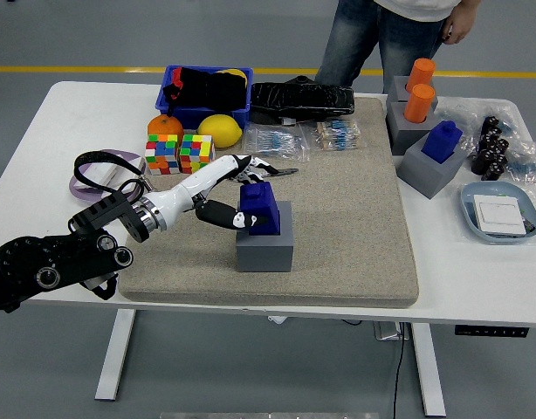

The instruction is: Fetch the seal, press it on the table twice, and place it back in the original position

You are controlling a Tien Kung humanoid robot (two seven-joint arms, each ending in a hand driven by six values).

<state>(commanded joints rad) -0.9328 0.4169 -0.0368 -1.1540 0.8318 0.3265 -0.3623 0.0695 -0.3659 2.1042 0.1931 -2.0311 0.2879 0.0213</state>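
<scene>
A blue seal (258, 209) stands tilted in a grey block holder (264, 247) on the beige mat (338, 218). My left hand (239, 194) reaches in from the left and is shut on the blue seal, thumb low on its near side and fingers over its top. The seal's base still sits at the holder's top. My right arm does not show.
Behind my hand lie two colour cubes (179, 154), an orange (165, 127), a lemon (220, 130) and a blue bin (207, 94). At the right stand grey holders with a blue seal (442, 140) and orange seals (419, 90), plus a blue tray (502, 213). A person (399, 35) stands at the far side.
</scene>
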